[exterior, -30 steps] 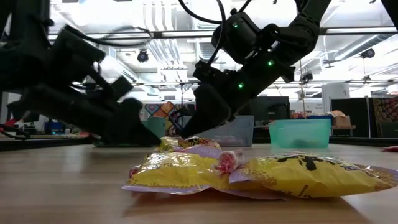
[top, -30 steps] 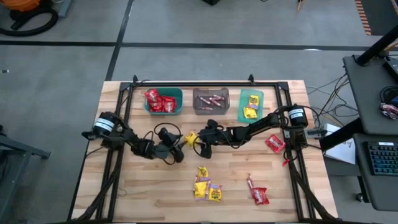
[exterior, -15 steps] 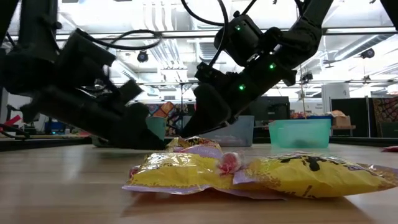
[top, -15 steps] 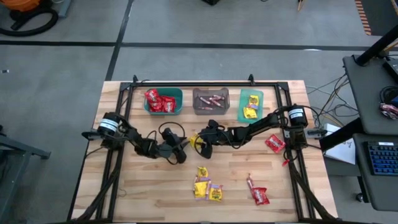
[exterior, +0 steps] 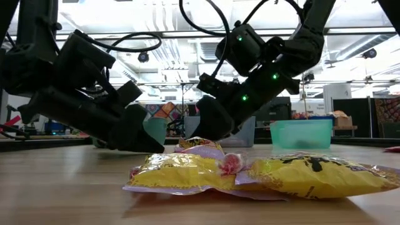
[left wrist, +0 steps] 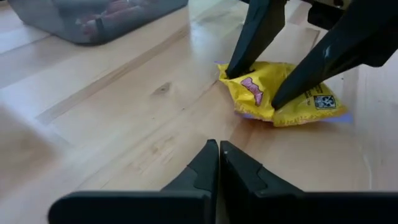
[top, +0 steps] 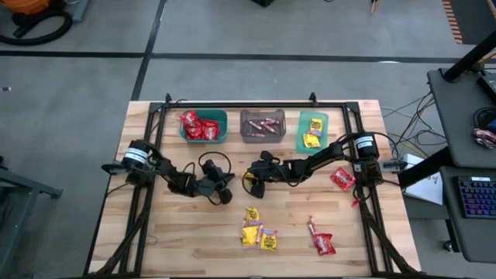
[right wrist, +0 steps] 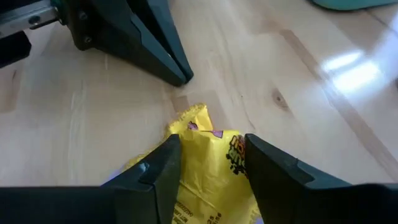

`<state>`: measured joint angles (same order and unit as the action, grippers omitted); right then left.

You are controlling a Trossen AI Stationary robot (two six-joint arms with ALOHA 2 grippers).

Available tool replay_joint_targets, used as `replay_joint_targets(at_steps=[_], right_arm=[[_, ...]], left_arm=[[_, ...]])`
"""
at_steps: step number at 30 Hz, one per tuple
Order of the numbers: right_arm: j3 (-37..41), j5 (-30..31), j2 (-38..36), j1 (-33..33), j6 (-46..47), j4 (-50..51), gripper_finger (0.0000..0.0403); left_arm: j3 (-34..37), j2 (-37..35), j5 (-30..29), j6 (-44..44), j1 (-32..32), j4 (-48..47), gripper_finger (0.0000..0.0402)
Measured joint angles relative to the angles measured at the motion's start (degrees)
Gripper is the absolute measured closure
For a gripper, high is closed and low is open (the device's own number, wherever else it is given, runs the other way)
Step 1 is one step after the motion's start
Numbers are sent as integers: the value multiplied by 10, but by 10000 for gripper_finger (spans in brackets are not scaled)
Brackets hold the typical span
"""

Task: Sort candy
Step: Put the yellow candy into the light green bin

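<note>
A yellow packet [left wrist: 283, 93] of candy lies flat on the wooden table near its middle. My right gripper [right wrist: 208, 155] comes down slanting over it from the table's right, open, one finger at each side of the packet. My left gripper [left wrist: 219, 155] is shut on nothing, low over the table just left of the packet [top: 242, 175], pointing at it. Loose candy lies nearer the front: yellow packets [top: 256, 232] and red packets [top: 322, 242]. My right gripper has one fingertip [left wrist: 235, 70] on the packet's edge nearest the bins and the other fingertip [left wrist: 280, 102] on its top face. The fingers slant down from the table's right and lie across the packet. It still lies flat on the table, crumpled between them.
Three bins stand in a row at the far edge: teal with red packets [top: 204, 125], grey with pinkish sticks [top: 262, 125], green with yellow packets [top: 312, 132]. Another red packet [top: 342, 178] lies by the right arm's base. A black frame borders the table.
My left gripper has shut on nothing, staying where it was. My right gripper's fingers have drawn in about the yellow packet, which has not left the table.
</note>
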<state>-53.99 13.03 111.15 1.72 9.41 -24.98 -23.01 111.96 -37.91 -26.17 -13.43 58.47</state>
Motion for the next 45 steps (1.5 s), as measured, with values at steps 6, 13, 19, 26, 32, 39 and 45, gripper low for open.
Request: replay_joint_targets(at_steps=[6,13,19,26,32,39,45], right_arm=[[0,0,-1,0,-7,-2,255],[1,0,-28,0,-26,22,257],[3,3,-66,3,-26,77,257],[3,4,-103,11,-32,136,257],[3,-1,-98,29,-93,144,228],[1,5,-72,34,-117,135,174],[-1,6,-44,33,-133,121,165]], left_arm=[[7,0,4,0,0,4,401],[46,-12,18,2,-4,32,401],[130,-38,66,1,-8,128,402],[171,-43,95,-21,-14,189,402],[160,-43,98,1,-14,198,402],[147,-42,97,19,-14,200,402],[145,-42,96,20,-14,200,402]])
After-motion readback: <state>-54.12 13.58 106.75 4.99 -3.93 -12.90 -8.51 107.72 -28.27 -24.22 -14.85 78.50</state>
